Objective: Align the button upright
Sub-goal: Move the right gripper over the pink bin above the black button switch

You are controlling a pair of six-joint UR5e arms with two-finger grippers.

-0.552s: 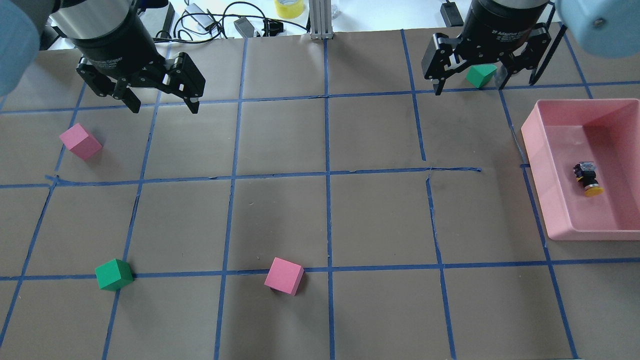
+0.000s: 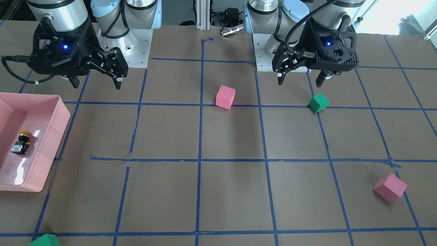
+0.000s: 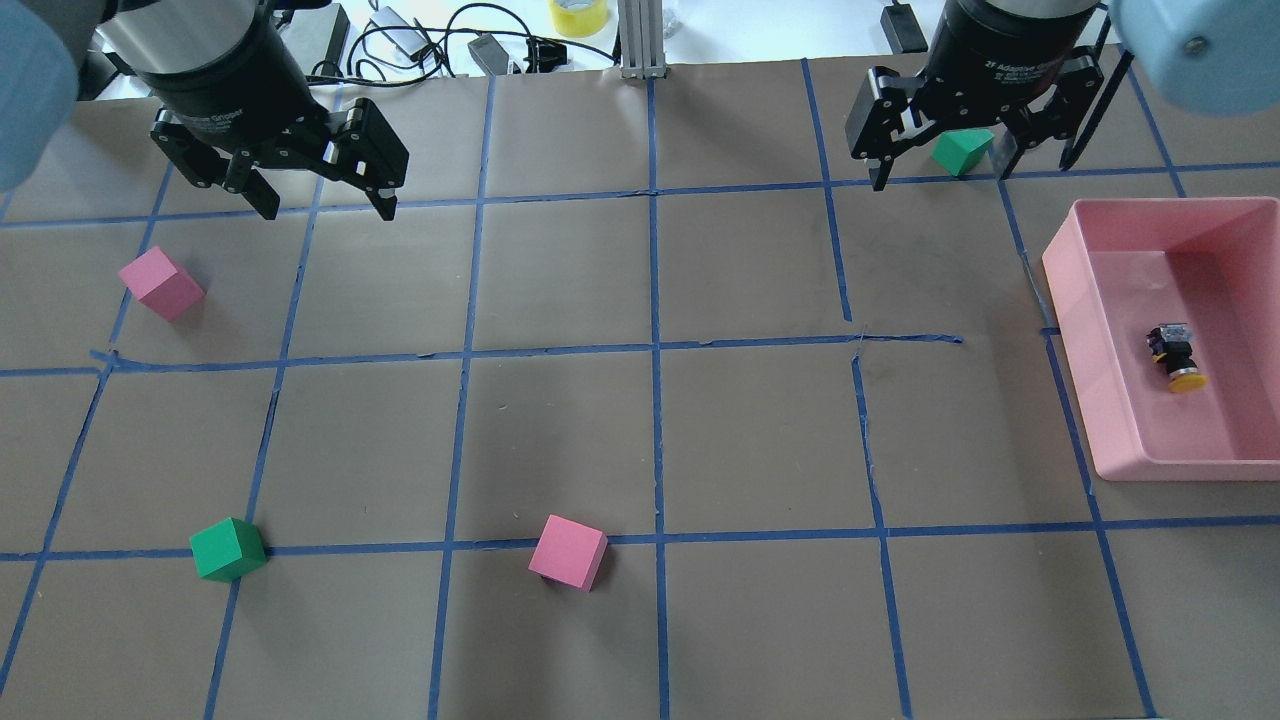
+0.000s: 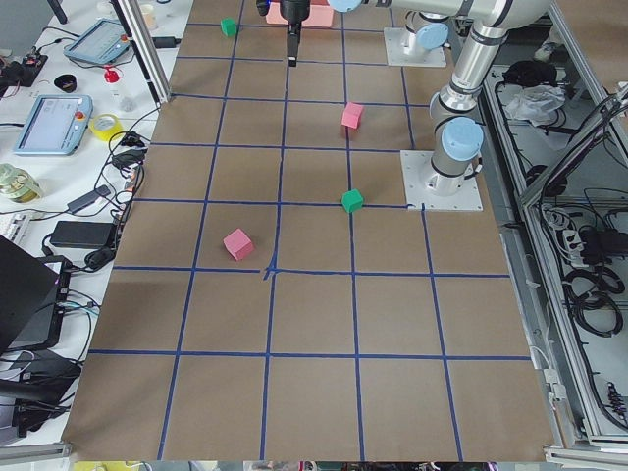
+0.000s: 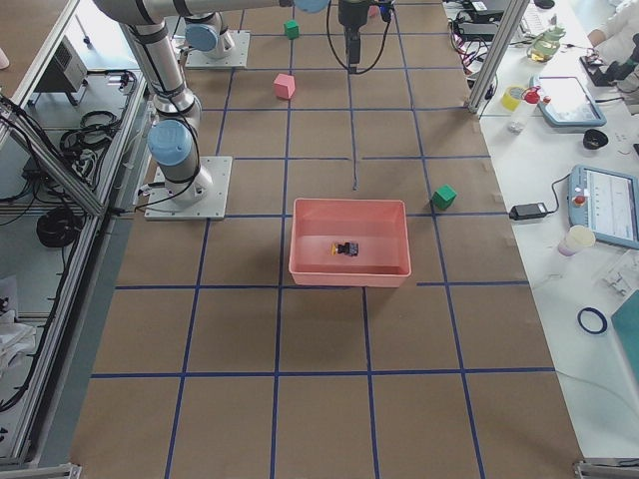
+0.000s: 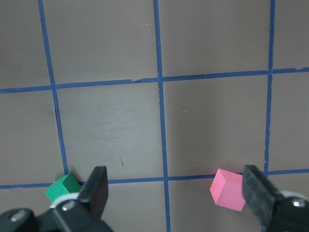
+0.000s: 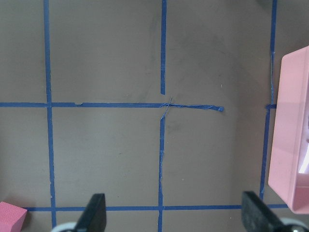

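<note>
The button (image 3: 1175,358) lies on its side inside the pink tray (image 3: 1070,300), with its yellow cap toward the view's bottom and its silvery base toward the top. It also shows in the front view (image 2: 21,142) and in the right side view (image 5: 346,248). My right gripper (image 3: 970,175) is open and empty, hanging above the table to one side of the tray, and it shows in the front view (image 2: 95,83) too. My left gripper (image 3: 325,205) is open and empty at the far left, also in the front view (image 2: 300,82).
Pink cubes (image 3: 160,283) (image 3: 568,552) and green cubes (image 3: 228,549) (image 3: 960,150) lie scattered on the brown, blue-taped table. One green cube sits well beyond the right gripper. The left wrist view shows a green cube (image 6: 63,187) and a pink cube (image 6: 228,189).
Both grippers have barely moved. Both stay open. The button and cubes have not moved.
</note>
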